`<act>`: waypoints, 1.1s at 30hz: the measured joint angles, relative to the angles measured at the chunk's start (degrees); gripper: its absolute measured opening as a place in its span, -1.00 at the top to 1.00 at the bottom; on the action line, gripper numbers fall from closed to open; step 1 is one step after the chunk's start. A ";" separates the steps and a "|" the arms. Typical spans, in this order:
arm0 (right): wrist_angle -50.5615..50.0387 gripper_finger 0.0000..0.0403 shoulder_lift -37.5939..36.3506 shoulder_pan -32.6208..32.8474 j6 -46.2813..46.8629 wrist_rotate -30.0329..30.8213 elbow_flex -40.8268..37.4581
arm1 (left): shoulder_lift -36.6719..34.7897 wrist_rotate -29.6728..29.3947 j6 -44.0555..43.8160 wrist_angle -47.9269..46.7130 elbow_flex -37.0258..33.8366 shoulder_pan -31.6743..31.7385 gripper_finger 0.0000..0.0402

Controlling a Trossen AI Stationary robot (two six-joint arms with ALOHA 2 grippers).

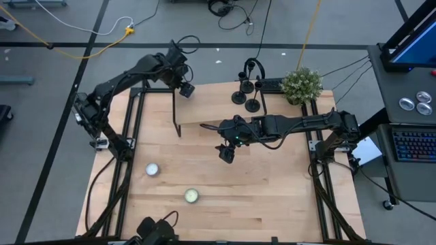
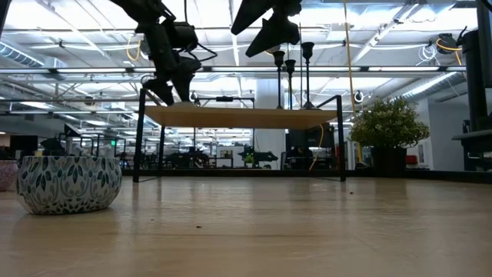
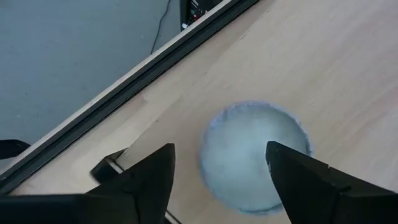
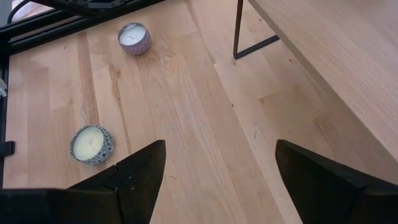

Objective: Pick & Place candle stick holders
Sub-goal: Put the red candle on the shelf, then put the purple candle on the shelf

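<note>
Three black candle stick holders (image 1: pixel 245 96) stand on their round bases on the far part of a raised wooden shelf (image 1: pixel 211 109); the low view shows their stems (image 2: pixel 290 73) above the shelf. My left gripper (image 1: pixel 185 88) (image 3: pixel 219 149) hangs open over the shelf's far left part, above a round white candle (image 3: pixel 255 155) that sits on the shelf. One finger stands beside the candle and the other (image 3: pixel 292 168) shows over its edge. My right gripper (image 1: pixel 227 153) (image 4: pixel 221 149) hangs open over the bare middle of the table, holding nothing. My left gripper points steeply down over the candle (image 3: pixel 249 130), which sits flat on the shelf. I cannot tell whether either finger touches it.
Two more candles in patterned tins (image 1: pixel 152 169) (image 1: pixel 192 196) sit on the table's near left part, also seen in the right wrist view (image 4: pixel 134 37) (image 4: pixel 91 144). A potted plant (image 1: pixel 302 85) stands at the far right. The shelf's black legs (image 4: pixel 239 31) reach down to the table.
</note>
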 joint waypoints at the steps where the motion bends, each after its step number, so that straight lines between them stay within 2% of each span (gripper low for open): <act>1: 0.01 -0.45 0.00 -0.01 -0.01 0.00 0.00 | 0.00 -0.55 0.09 -0.44 0.48 0.00 -0.30; 7: -0.01 -0.45 0.02 -0.01 -0.01 -0.13 0.00 | 0.00 -3.94 1.46 -3.98 6.79 -0.17 -0.31; 11: -0.06 -0.45 0.02 -0.02 -0.04 -0.15 0.00 | -0.11 -4.21 0.35 -5.44 11.12 -2.00 -0.32; 15: -1.58 -0.45 0.02 0.00 -0.54 -0.15 0.00 | -0.09 -3.91 -0.12 -6.76 13.33 -5.89 -0.32; 19: -5.08 -0.45 0.02 0.00 -1.07 -0.15 0.00 | -1.03 -0.21 -3.06 -10.56 14.07 -9.67 -0.32; 22: -9.33 -0.45 0.02 0.00 -1.11 -0.15 0.00 | -2.95 2.11 -6.05 -14.52 14.15 -13.28 -0.32; 27: -17.22 -0.45 0.02 0.35 -2.75 -0.06 0.00 | -6.00 2.31 -12.27 -22.31 14.11 -21.82 -0.32; 33: -19.42 -0.45 -0.11 3.13 -6.55 -0.04 -1.50 | -8.00 -3.22 -22.48 -27.17 13.66 -34.08 -0.32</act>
